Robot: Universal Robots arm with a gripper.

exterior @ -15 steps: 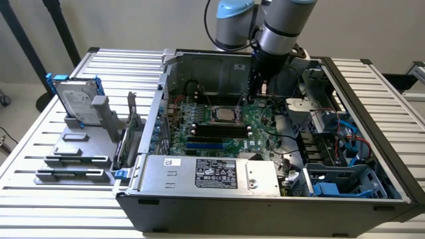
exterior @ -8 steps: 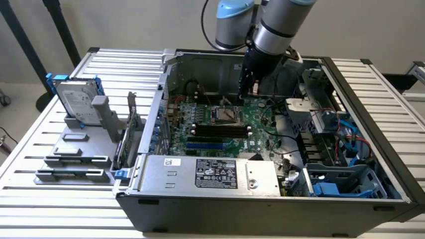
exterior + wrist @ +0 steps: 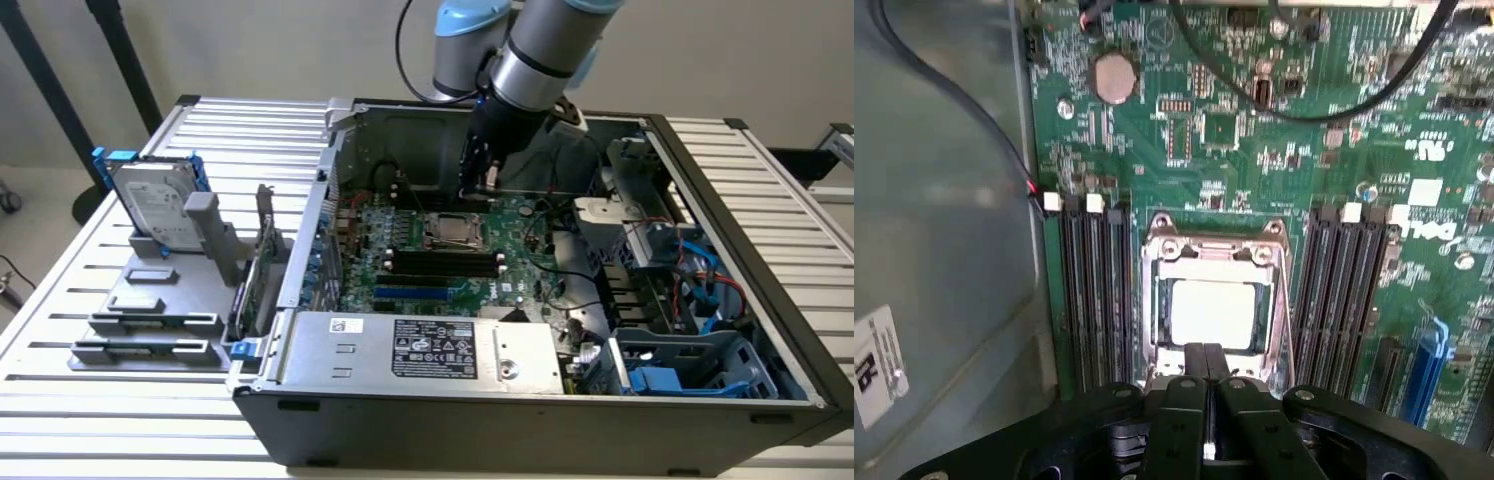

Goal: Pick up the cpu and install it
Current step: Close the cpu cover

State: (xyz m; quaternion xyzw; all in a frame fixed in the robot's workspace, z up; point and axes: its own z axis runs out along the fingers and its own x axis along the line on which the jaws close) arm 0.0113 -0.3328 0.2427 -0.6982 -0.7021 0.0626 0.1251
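Observation:
The cpu (image 3: 1212, 312) shows as a pale, shiny square lying flat inside the metal frame of the socket (image 3: 1154, 300) on the green motherboard (image 3: 1254, 150). In the exterior view the same socket and cpu (image 3: 454, 232) sit mid-board inside the open computer case. My gripper (image 3: 1204, 352) hangs just above the socket's near edge, its two black fingers pressed together with nothing between them. From outside, the gripper (image 3: 477, 188) points down into the case, a short way above and behind the socket.
Black memory slots (image 3: 1094, 290) flank the socket on both sides. A black cable (image 3: 1334, 110) loops over the board. The silver power supply (image 3: 420, 350) fills the case front. On the exterior view's left, a grey holder (image 3: 147, 300) carries a hard drive with blue bracket (image 3: 154, 205).

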